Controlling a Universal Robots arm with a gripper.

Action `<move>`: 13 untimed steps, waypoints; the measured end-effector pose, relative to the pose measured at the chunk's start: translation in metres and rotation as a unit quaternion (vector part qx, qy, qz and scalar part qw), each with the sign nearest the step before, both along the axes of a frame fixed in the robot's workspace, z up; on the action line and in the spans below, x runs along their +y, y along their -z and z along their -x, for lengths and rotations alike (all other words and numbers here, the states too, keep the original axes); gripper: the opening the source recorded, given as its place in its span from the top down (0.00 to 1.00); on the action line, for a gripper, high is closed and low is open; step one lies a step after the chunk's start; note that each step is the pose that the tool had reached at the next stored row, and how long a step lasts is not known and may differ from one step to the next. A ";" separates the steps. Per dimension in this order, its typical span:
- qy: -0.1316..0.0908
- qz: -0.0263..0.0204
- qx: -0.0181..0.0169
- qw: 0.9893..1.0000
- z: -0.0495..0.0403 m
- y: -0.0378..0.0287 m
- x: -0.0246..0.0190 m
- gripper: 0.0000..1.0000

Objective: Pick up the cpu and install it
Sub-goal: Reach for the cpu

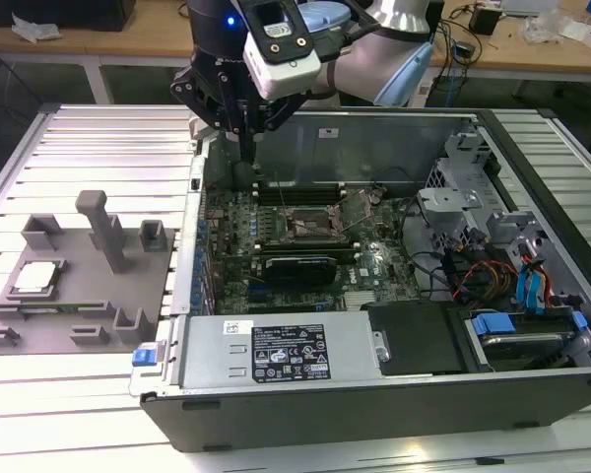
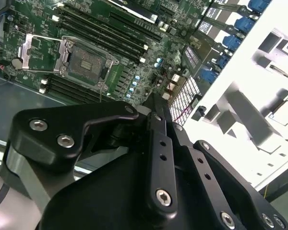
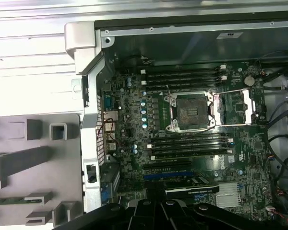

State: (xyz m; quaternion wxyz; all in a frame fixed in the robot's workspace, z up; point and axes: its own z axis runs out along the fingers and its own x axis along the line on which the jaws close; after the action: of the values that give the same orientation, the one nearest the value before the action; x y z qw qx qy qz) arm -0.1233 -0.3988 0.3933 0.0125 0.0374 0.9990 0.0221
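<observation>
The cpu (image 1: pixel 34 278), a small silver-white square, lies in a recess of the grey fixture block (image 1: pixel 79 325) at the exterior view's left, outside the computer case. My gripper (image 1: pixel 248 150) hangs above the case's back left corner, shut with nothing in it, far from the cpu and a little to the left of the socket. The dark square socket (image 1: pixel 310 225) on the motherboard stands uncovered, its metal lid (image 1: pixel 360 207) flipped aside. In both wrist views the socket (image 2: pixel 86 60) (image 3: pixel 189 111) lies beyond the black fingertips (image 2: pixel 156 103).
The open case (image 1: pixel 374 379) has raised walls all round. A power supply box (image 1: pixel 276 350) sits along its front, drive cages and cables (image 1: pixel 492 276) on the right. Grey posts (image 1: pixel 103 232) rise from the fixture. Memory slots (image 3: pixel 182 79) flank the socket.
</observation>
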 end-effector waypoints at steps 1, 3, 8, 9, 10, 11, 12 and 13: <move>0.000 0.000 0.000 1.000 0.0003 0.0000 0.0000 0.89; 0.000 0.000 0.000 1.000 0.0019 0.0000 0.0000 0.89; 0.000 0.000 0.000 1.000 0.0081 0.0000 0.0000 0.89; 0.000 0.000 0.000 1.000 0.0097 0.0000 0.0000 0.89; 0.000 0.000 0.000 1.000 0.0112 0.0000 0.0000 0.89; 0.000 0.000 0.000 1.000 0.0122 0.0000 0.0000 0.89; 0.000 0.000 0.000 1.000 0.0135 0.0000 0.0000 0.89; 0.000 0.000 0.000 1.000 0.0152 0.0000 0.0000 0.89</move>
State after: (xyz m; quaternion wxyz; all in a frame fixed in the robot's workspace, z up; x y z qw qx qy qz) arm -0.1385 -0.3989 0.3933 0.0125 0.0374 0.9990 0.0221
